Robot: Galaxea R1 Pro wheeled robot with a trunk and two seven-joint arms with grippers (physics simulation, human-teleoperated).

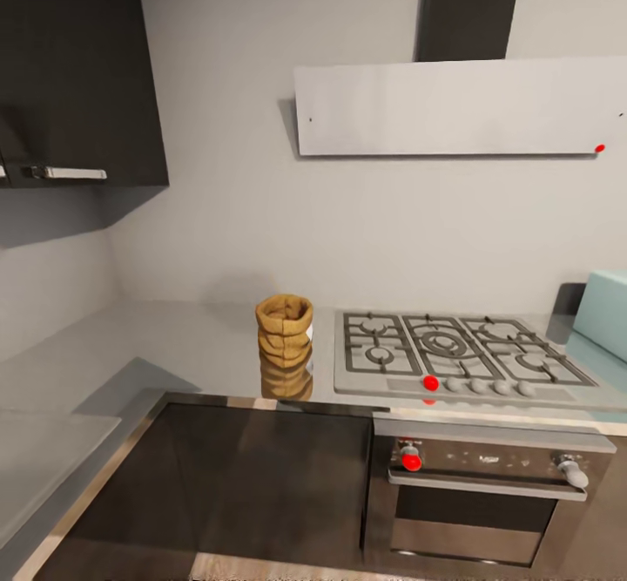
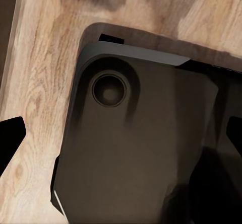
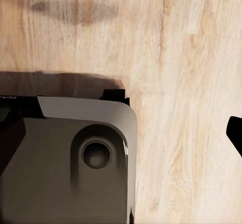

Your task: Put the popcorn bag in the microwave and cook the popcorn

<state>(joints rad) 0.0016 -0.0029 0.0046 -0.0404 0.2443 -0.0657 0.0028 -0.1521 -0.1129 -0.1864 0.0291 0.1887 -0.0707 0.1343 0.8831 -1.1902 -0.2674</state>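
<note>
Popcorn bag (image 1: pixel 284 329) upright on bench (image 1: pixel 165 337), hob (image 1: pixel 457 356) at its 3 o'clock, microwave (image 1: pixel 605 311) beyond. Gripper states: both open and empty.

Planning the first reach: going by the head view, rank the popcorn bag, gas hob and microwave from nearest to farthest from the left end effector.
The left end effector hangs low over the floor, so this is a judgement.
1. popcorn bag, left of centre.
2. gas hob, centre-right.
3. microwave, far right edge.
</note>
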